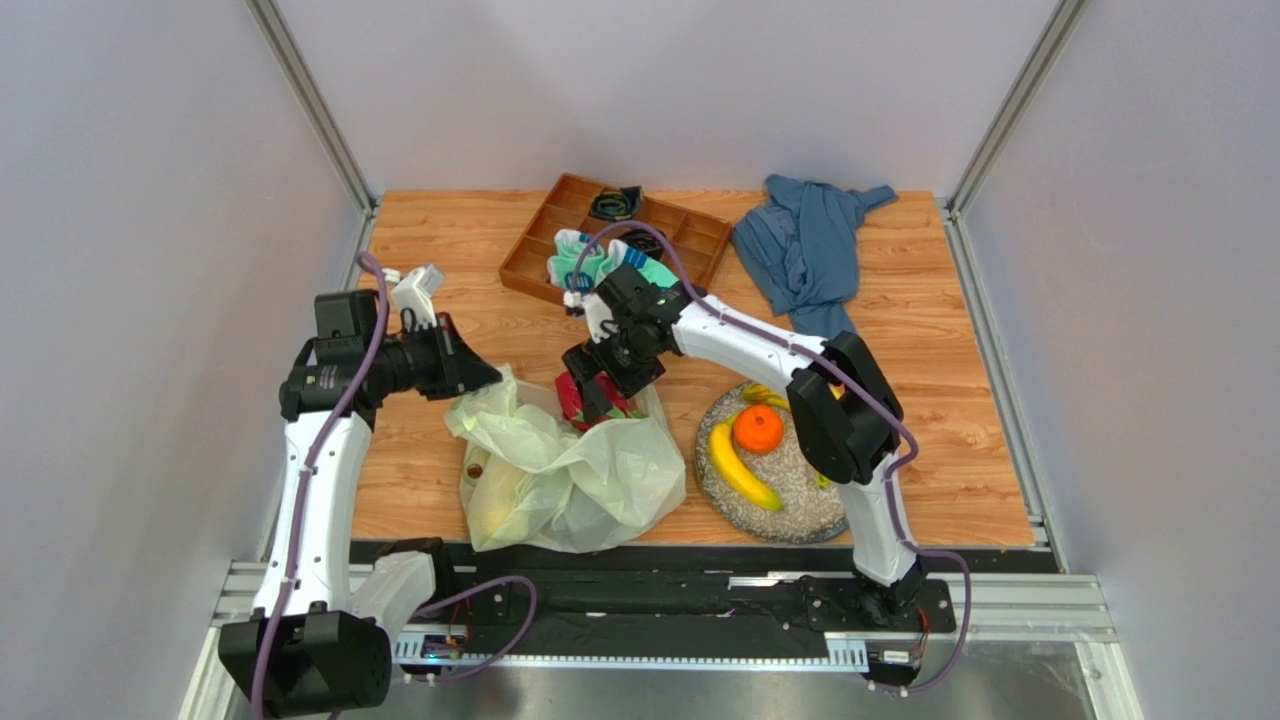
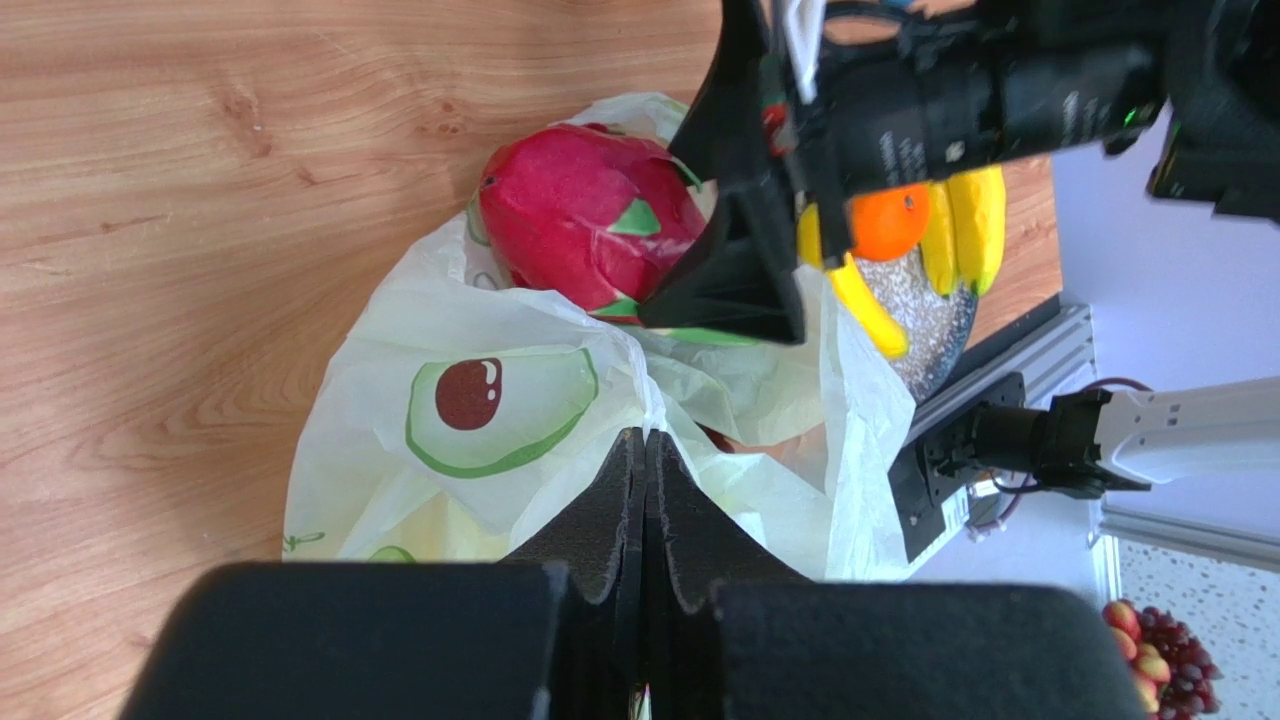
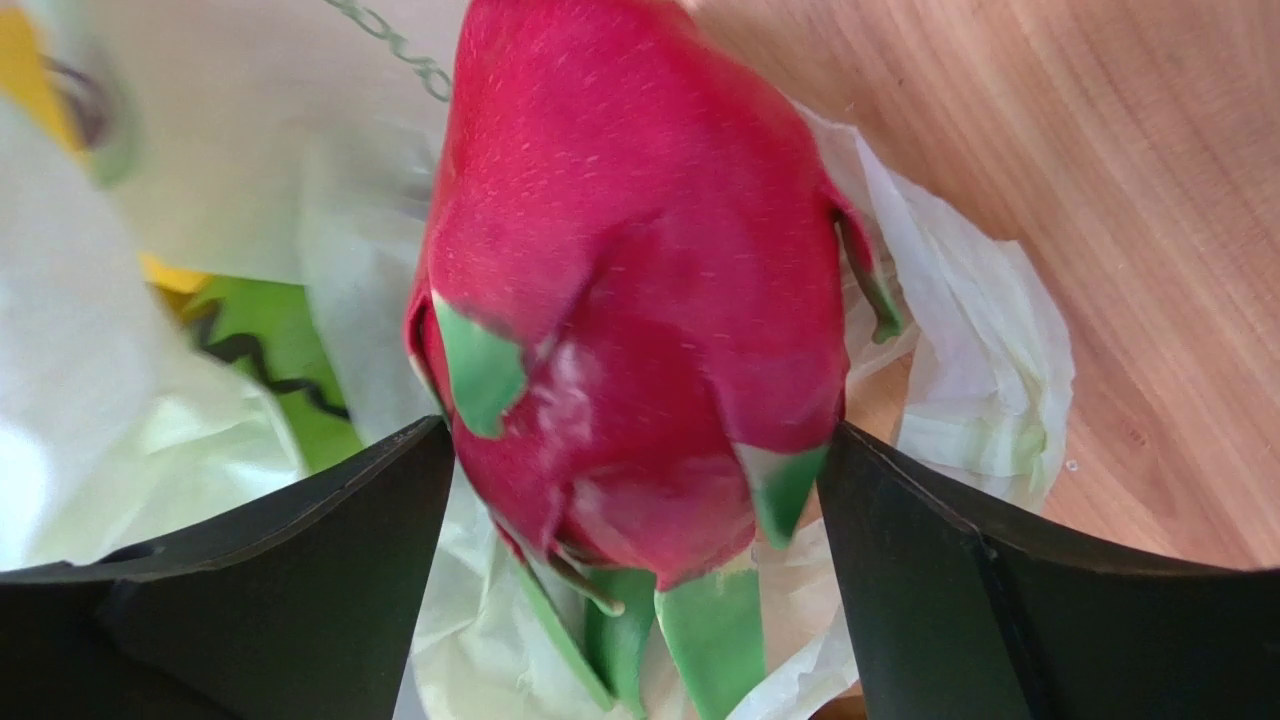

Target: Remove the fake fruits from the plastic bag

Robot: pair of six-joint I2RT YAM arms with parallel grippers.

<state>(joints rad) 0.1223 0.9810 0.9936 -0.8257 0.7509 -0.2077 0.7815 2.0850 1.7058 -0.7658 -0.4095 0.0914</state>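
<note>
Pink dragon fruit [image 3: 646, 300] sits at the mouth of the plastic bag [image 1: 579, 473], resting on the crumpled plastic with wood table [image 1: 436, 465] behind it. Right gripper [image 1: 597, 393] is down over it with its jaws spread wide. The fruit lies squarely between the two black fingers [image 3: 301, 555] and fills nearly the whole gap. Both inner finger edges sit right at its skin. Can't tell if they press it or only touch it.

Left gripper [image 2: 646, 465] is closed tight, pinching a fold of the bag's edge on the left side, just beside the fruit. The bag is pale yellow-green and see-through, printed with an avocado picture [image 2: 489, 405], and slumped near the front middle of the table. Something yellow shows through the plastic deeper inside, too blurred to name.

Right of the bag, touching or almost touching it, is a speckled round plate [image 1: 804, 518] holding bananas [image 1: 736, 468] and an orange [image 1: 757, 429], well apart from both grippers. At the back of the table are a wooden divided tray [image 1: 684, 240], rolled teal-white socks [image 1: 594, 263] on its near edge, and a blue cloth [image 1: 812, 240] to its right.
</note>
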